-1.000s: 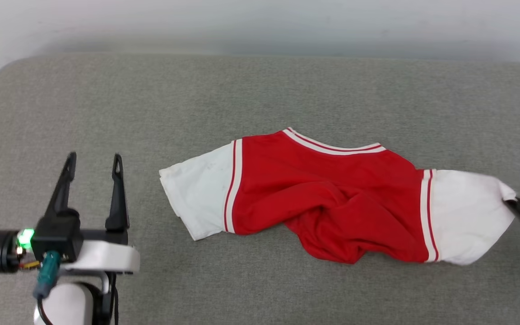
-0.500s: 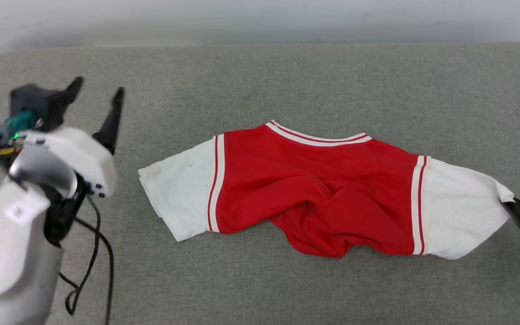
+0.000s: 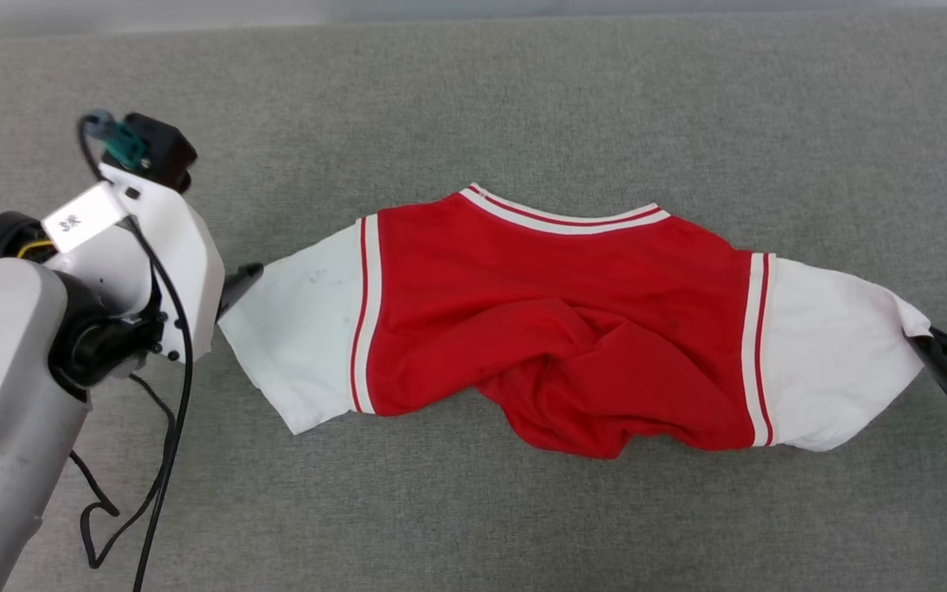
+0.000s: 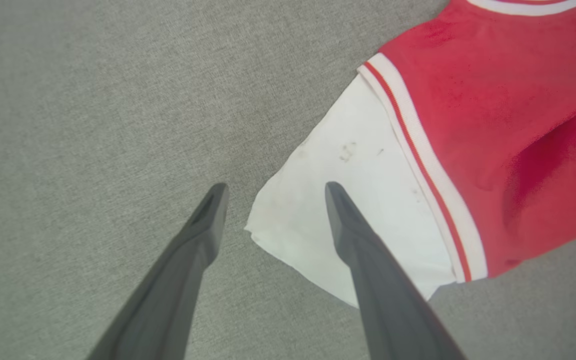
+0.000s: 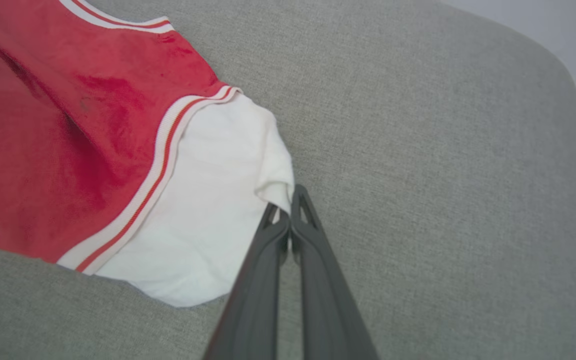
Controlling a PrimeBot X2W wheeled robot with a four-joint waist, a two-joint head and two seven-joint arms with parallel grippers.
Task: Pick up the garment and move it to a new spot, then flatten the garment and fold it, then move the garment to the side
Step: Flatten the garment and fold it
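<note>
Two claws are at the shirt. Your left claw [image 4: 275, 187] is wide open. One finger shows over the white left sleeve [image 4: 378, 190] and the other over the bare grey cushion [image 4: 93, 100], so the sleeve's corner sits between them. It holds nothing, and I cannot tell if it touches the cloth. Your right claw [image 5: 288, 205] is pinched tight on the edge of the right sleeve [image 5: 203, 225].

The shirt [image 3: 556, 329] lies near the middle of the cushion. Its collar is on the far side, its sleeves are out to both sides, and its red middle is bunched in folds.

I think it is light, soft and floppy. It will sag and wrinkle, not break. Take hold at the sleeve corner, deep enough that the thin cloth does not slip out.
</note>
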